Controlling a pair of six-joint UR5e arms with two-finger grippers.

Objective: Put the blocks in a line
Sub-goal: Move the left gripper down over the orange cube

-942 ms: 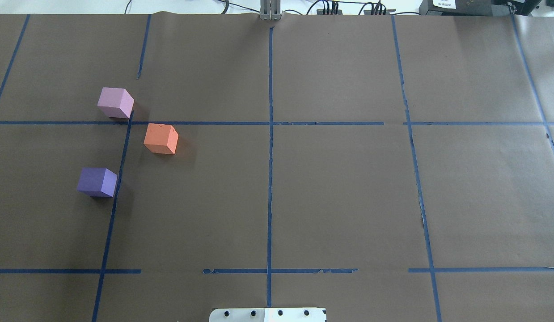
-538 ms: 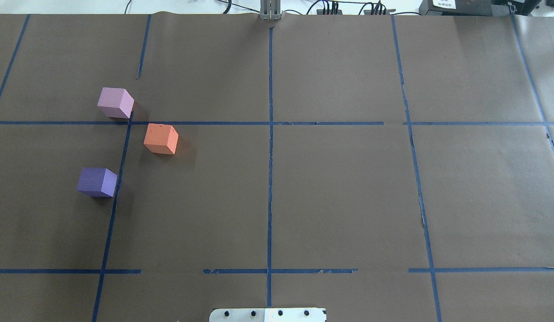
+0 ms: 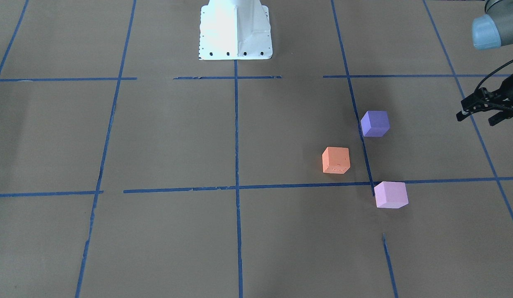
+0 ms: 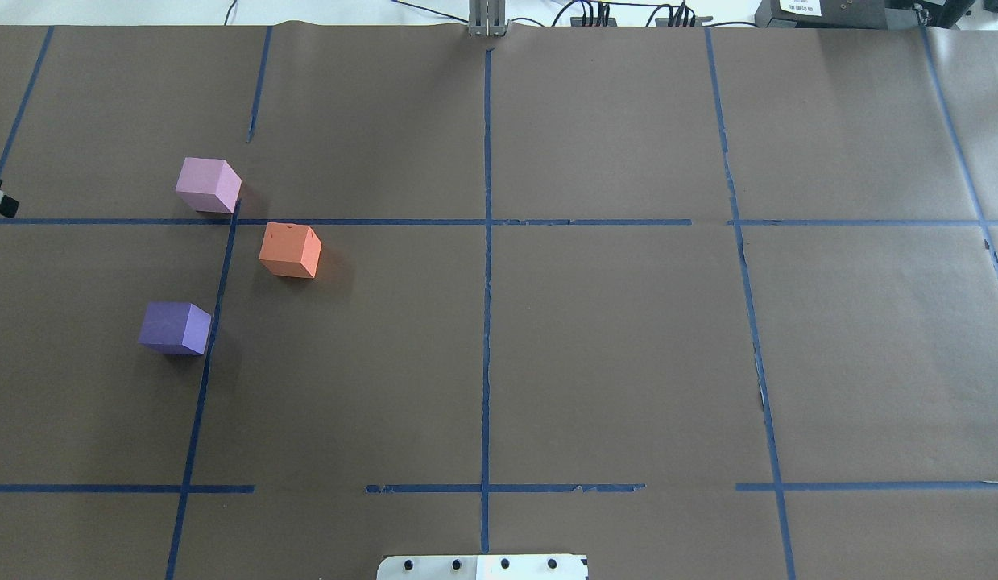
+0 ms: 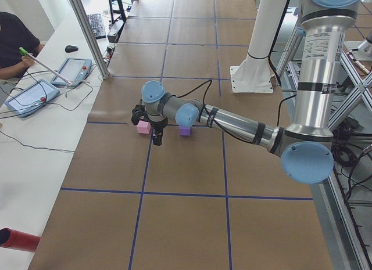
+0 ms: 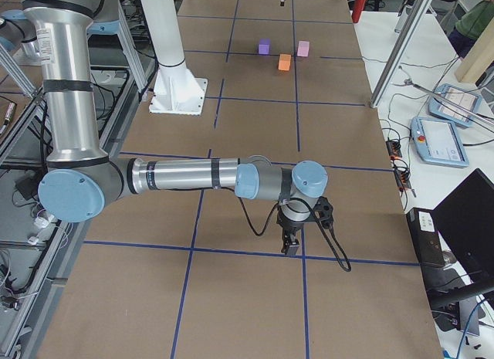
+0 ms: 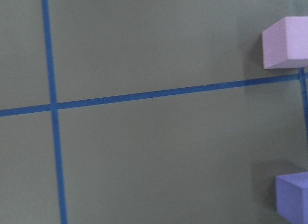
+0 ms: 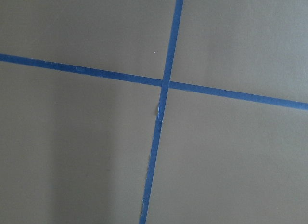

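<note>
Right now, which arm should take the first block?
Left. The left pincer hovers open near the pink block and purple block, both in its wrist view. The right pincer is far off; its camera sees only tape lines.

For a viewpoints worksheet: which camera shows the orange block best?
Overhead exterior: the orange block is large and unblocked. Front-facing is nearly as good; exterior right shows it tiny; exterior left and wrist views miss it.

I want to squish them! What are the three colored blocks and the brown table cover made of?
Orange block, purple block, pink block: probably foam, matte, no shine; the orange one shows small nicks. Table cover: looks like brown paper, dull, wavy at its far edge.
</note>
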